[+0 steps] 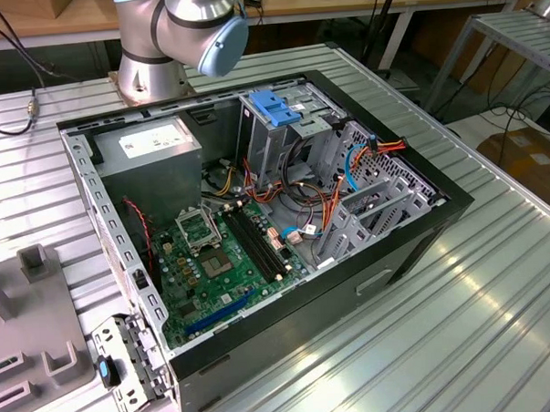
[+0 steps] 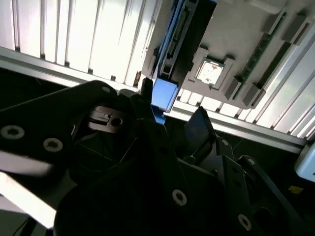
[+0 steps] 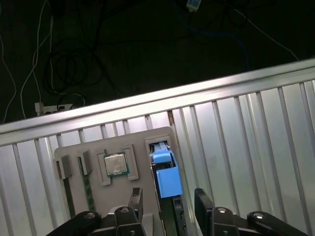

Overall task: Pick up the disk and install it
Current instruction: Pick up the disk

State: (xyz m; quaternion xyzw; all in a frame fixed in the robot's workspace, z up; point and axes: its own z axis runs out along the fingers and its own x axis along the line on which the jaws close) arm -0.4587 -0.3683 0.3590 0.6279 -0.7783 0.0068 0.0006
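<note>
As the gripper [image 3: 169,195] hung over the grey holder tray [image 3: 139,138], its fingers [image 3: 136,199] stood apart, one on each side of the disk [image 3: 166,176], with a gap at each. The disk stood on edge in a tray slot, just beside a processor chip [image 3: 114,163]. In the exterior view, the arm's base [image 1: 158,47] sat at eleven o'clock from the open computer case [image 1: 290,333], a grey fixture [image 1: 44,353] at eight o'clock.

An open computer case [image 1: 308,337] is set on a ribbed metal table [image 1: 464,344], with a green motherboard [image 1: 218,263] laid inside. In the first wrist view a processor chip [image 3: 114,164] is seated in a grey fixture plate [image 3: 123,140].
</note>
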